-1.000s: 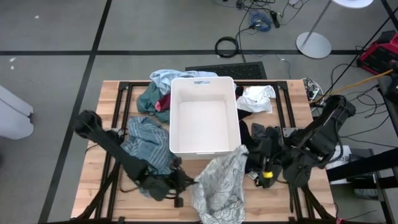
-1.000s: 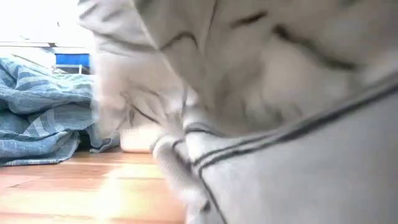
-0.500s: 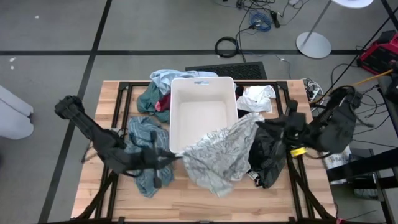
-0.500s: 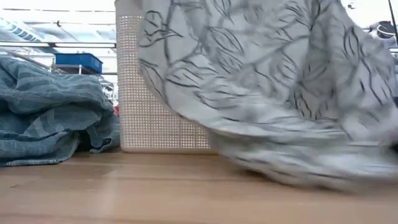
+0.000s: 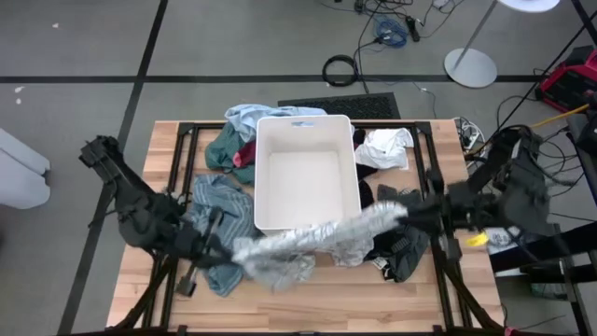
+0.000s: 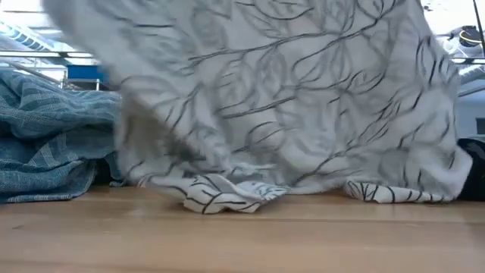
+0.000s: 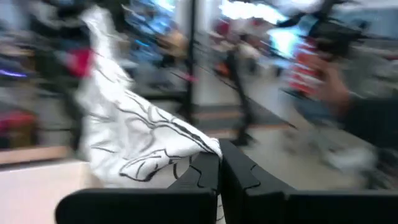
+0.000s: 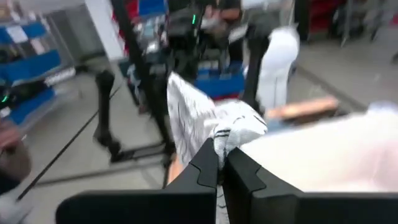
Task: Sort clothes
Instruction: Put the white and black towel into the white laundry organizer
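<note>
A white-grey garment with a black leaf print (image 5: 317, 238) hangs stretched between my two grippers, in front of the white bin (image 5: 347, 140). My left gripper (image 5: 227, 250) is shut on its left end and my right gripper (image 5: 408, 213) on its right end. In the low view the garment (image 6: 288, 91) fills most of the picture. A teal striped garment (image 5: 219, 207) lies heaped on the table left of the bin. Black clothes (image 5: 403, 257) lie below my right gripper. My left gripper pinches a bunched end of the garment (image 7: 202, 148) between its two shut fingers, which point about level, from the table's left. The cloth spreads away from the fingertips. My right gripper pinches the other bunched end (image 8: 225, 138) between its shut fingers, coming about level from the table's right. The garment runs in a band between both holds, and its lower edge (image 6: 227, 195) rests on the table.
Light blue (image 5: 244, 117), dark teal (image 5: 222, 149) and red (image 5: 246, 155) clothes lie at the bin's far left. A white garment (image 5: 384, 147) lies at its far right. Bare wood (image 5: 317, 299) shows along the near edge.
Both grippers have risen and drawn apart, the left toward the table's left edge, the right toward its right and far edges. The leaf-print garment, heaped near the front edge before, has been lifted and pulled out into a band between them. Its lower edge stays on the table.
</note>
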